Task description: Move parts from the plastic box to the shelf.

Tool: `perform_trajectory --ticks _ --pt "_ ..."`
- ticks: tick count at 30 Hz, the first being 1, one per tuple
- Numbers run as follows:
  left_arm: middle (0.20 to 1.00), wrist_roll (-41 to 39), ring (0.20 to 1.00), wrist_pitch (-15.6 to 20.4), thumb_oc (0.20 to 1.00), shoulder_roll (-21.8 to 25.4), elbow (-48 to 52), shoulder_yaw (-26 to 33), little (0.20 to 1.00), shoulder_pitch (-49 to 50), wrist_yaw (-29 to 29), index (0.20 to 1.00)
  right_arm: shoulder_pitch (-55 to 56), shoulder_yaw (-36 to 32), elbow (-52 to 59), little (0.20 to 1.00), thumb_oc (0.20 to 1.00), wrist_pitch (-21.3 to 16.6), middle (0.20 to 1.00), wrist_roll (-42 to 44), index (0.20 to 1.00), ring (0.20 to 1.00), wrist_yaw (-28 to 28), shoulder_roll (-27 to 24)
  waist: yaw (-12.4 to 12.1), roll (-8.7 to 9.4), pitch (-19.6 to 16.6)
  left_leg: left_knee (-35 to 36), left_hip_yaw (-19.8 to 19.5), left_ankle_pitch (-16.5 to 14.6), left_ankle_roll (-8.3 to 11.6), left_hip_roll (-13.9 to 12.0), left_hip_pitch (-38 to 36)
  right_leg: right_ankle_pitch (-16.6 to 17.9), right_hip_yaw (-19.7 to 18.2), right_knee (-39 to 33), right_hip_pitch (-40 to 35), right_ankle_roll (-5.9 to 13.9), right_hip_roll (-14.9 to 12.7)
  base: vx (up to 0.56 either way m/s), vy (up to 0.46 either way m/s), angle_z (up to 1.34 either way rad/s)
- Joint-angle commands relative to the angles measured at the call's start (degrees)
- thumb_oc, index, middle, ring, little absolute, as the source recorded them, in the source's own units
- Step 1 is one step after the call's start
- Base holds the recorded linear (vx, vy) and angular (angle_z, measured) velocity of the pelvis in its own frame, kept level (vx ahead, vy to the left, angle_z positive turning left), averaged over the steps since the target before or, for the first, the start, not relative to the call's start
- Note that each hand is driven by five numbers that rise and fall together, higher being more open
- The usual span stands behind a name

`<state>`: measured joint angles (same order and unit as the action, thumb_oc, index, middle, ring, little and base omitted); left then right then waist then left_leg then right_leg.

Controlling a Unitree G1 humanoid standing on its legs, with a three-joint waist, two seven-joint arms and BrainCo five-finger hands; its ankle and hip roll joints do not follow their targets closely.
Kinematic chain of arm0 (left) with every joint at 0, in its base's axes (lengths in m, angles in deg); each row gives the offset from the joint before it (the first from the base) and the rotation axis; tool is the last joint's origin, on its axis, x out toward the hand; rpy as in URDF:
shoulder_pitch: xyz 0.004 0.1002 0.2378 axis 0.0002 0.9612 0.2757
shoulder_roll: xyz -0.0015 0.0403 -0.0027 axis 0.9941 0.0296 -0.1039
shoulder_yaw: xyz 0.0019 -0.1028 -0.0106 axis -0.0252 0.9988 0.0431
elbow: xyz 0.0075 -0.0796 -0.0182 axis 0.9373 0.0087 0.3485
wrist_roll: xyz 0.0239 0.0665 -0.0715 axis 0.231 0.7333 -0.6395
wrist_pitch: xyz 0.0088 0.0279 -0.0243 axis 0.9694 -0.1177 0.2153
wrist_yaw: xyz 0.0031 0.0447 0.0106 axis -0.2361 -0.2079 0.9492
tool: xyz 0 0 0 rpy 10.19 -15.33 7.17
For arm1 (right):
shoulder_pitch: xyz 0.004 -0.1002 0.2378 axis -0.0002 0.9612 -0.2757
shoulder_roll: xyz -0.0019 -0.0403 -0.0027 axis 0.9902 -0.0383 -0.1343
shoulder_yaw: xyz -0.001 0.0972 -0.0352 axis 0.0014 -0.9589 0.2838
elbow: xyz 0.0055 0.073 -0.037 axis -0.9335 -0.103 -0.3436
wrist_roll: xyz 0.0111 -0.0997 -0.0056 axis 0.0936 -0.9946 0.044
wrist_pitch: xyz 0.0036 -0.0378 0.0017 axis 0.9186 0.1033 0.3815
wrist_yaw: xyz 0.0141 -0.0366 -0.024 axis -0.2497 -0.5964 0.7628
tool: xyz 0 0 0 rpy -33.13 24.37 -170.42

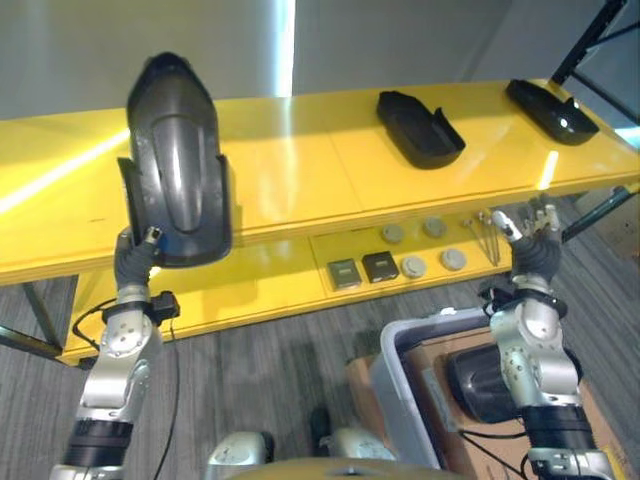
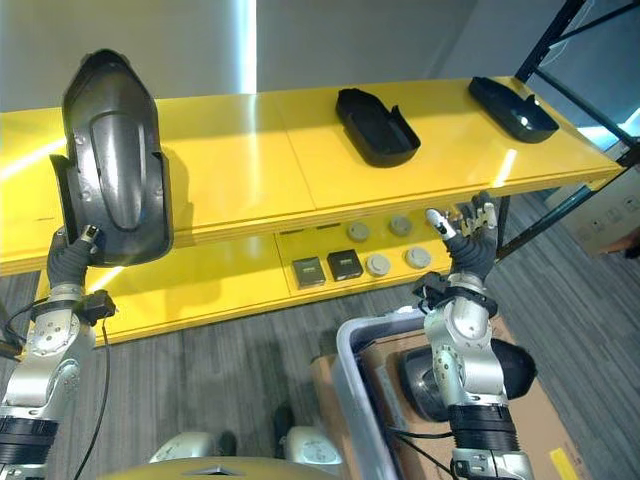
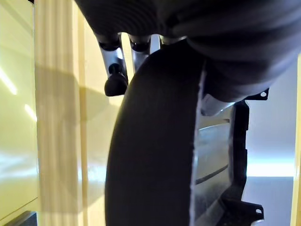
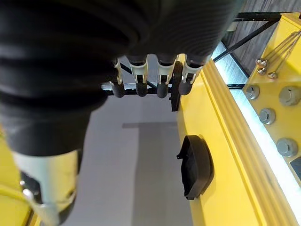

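Observation:
My left hand grips the lower edge of a large dark grey curved part and holds it upright above the left end of the yellow shelf. In the left wrist view its fingers lie behind the part. Two black parts rest on the shelf at centre right and far right. At the lower right stands the grey plastic box with another dark part inside. My right hand is raised above the box near the shelf's front edge, its fingers straight and holding nothing.
A lower yellow shelf level carries two small dark boxes, several grey round discs and thin metal pins. Cardboard lies under the plastic box. Black rack posts stand at the far right.

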<state>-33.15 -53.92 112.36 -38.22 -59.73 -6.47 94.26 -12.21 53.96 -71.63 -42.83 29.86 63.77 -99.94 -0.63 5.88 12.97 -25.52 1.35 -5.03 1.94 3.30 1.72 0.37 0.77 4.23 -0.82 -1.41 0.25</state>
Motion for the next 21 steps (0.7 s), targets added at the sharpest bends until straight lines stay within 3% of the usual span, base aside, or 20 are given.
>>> perform_trajectory --ticks 1,2,4,5,7,8,10,11,16,21 --pt "0.200 -1.69 0.200 4.83 0.200 1.52 4.95 1.95 0.200 -2.34 -0.01 0.200 1.96 -1.28 1.04 1.000 1.000 -2.33 1.000 -0.76 1.000 1.000 1.18 -2.75 1.69 -1.40 -3.42 -6.68 -2.09 7.16 -0.54 -9.49 8.07 1.73 0.12 -1.15 0.58 3.14 -0.20 0.09 -0.109 -0.11" --pt "0.200 -1.90 0.200 4.94 0.200 1.49 4.72 2.05 0.200 -2.59 0.07 0.200 2.01 -1.22 0.59 1.000 1.000 -2.56 1.000 -1.06 1.000 1.000 1.39 -2.66 1.83 -1.52 -3.43 -6.68 -2.09 7.29 -0.63 -9.30 8.80 1.67 0.08 -1.17 0.60 3.06 0.01 0.10 -0.044 -0.01" --pt "0.200 -3.78 0.200 4.59 0.200 1.43 3.94 2.15 0.200 -4.11 0.96 0.200 1.84 -0.73 -0.94 1.000 1.000 -3.18 1.000 -1.87 1.000 1.000 1.32 -1.97 2.83 -2.47 -3.37 3.29 0.93 7.73 0.04 -9.34 8.00 0.83 0.65 -1.45 -0.18 3.41 0.81 0.17 0.070 0.02" --pt "0.200 -4.00 0.200 4.87 0.200 1.47 3.03 1.78 0.200 -5.56 2.13 0.200 2.11 -0.70 -1.25 1.000 1.000 -3.07 1.000 -2.33 1.000 1.000 1.17 -1.99 3.58 -2.89 -3.04 10.09 3.44 9.62 0.87 -9.47 7.10 0.33 1.64 -1.62 -1.11 3.87 0.56 0.16 0.105 0.09" --pt "0.200 -3.58 0.200 4.32 0.200 1.70 2.29 1.02 0.200 -7.23 3.79 0.200 2.37 -0.33 -0.95 1.000 1.000 -2.78 1.000 -1.77 1.000 1.000 0.61 -2.23 4.08 -3.18 -2.68 12.90 4.43 12.74 1.73 -10.04 7.33 0.22 2.17 -1.82 -2.09 3.76 0.46 0.13 0.090 0.23" --pt "0.200 -4.04 0.200 4.35 0.200 2.00 -0.10 -0.29 0.200 -9.78 5.71 0.200 2.55 -0.07 -0.81 1.000 1.000 -2.15 1.000 -1.51 1.000 1.000 0.29 -2.88 5.09 -3.04 -3.27 16.25 5.63 10.32 1.07 -10.04 5.63 0.35 2.77 -2.30 -2.15 4.33 -0.57 0.13 0.122 0.09" --pt "0.200 -3.05 0.200 5.02 0.200 2.11 -3.31 -1.73 0.200 -13.06 9.05 0.200 3.23 0.22 -0.99 1.000 1.000 -1.94 1.000 -0.80 1.000 1.000 0.69 -3.50 5.91 -3.38 -3.62 19.49 4.98 9.35 0.70 -9.45 3.36 0.29 2.69 -2.23 -1.72 5.06 -1.33 0.14 0.211 -0.01" --pt "0.200 -4.33 0.200 5.35 0.200 1.95 -8.61 -3.09 0.200 -17.63 13.28 0.200 4.00 1.21 -2.11 1.000 1.000 -1.90 1.000 -0.89 1.000 1.000 1.70 -3.99 7.16 -4.42 -3.81 21.74 3.62 8.76 1.18 -8.67 0.32 0.38 2.19 -1.72 -0.99 5.75 -1.70 0.15 0.241 -0.16" --pt "0.200 -3.35 0.200 4.62 0.200 1.69 -18.20 -4.02 0.200 -23.82 18.67 0.200 4.04 2.67 -3.78 1.000 1.000 -1.06 1.000 -1.34 1.000 1.000 3.73 -4.47 9.47 -5.43 -4.37 24.47 4.94 8.45 1.42 -8.18 -3.04 0.72 0.90 -2.17 -0.83 6.55 -2.05 0.12 0.148 -0.22" --pt "0.200 -2.27 0.200 3.83 0.200 1.60 -33.15 -5.07 0.200 -29.53 20.31 0.200 4.81 3.80 -5.15 1.000 1.000 -0.34 1.000 -1.31 1.000 1.000 6.54 -5.55 11.97 -5.90 -4.83 24.76 7.23 7.64 1.10 -8.01 -4.09 0.62 0.10 -1.55 -0.01 7.16 -2.45 0.11 0.087 -0.16"
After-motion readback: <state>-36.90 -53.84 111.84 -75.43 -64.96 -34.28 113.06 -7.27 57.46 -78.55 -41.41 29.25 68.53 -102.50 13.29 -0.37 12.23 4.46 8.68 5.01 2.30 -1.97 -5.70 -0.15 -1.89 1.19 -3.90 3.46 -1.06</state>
